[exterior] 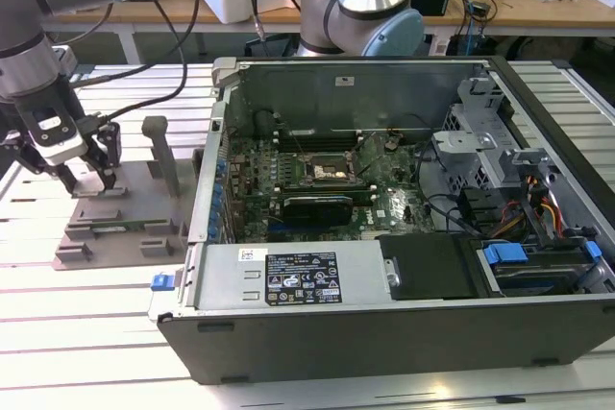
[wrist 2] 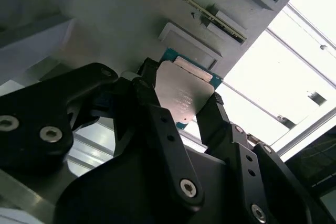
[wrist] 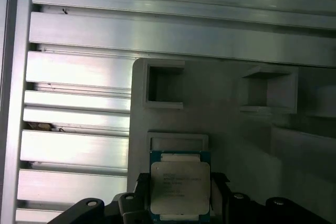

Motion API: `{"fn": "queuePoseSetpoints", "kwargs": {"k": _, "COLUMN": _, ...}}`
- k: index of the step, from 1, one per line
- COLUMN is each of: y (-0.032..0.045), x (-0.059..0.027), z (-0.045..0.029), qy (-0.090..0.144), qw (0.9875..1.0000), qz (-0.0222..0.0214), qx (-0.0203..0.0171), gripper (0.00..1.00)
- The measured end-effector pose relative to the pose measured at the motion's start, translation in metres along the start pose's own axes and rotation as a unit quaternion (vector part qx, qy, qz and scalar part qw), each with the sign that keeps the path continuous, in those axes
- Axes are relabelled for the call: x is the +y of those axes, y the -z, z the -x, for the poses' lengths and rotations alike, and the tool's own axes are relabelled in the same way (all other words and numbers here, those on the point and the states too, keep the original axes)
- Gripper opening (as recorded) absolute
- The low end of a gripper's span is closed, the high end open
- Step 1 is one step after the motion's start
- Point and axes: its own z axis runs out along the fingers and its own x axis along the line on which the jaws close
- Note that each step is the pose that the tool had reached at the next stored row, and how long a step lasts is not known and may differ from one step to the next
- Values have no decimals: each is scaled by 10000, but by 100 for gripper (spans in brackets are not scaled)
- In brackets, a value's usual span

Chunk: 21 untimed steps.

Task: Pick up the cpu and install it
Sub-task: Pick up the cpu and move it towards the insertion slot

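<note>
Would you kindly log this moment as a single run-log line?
gripper: jaws shut on cpu | place: at grey fixture plate, exterior view's left | computer case: open, apart

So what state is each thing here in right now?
cpu, gripped at two opposite edges, metal top showing.
gripper, shut on the cpu.
computer case, on its side, panel off, inside exposed.
grey fixture plate, lying flat beside the computer case.
motherboard socket, uncovered.
</note>
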Motion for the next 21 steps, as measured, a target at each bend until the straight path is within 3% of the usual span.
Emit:
{"fn": "queuePoseSetpoints", "kwargs": {"k": 14, "y": 143, "x": 0, "z": 3, "qy": 0, "qw": 10000, "qz": 0, "qx": 0, "gripper": 55}}
{"fn": "queuePoseSetpoints", "kwargs": {"k": 21, "y": 284, "x": 0, "z": 6, "qy": 0, "qw": 10000, "qz": 0, "qx": 0, "gripper": 55}}
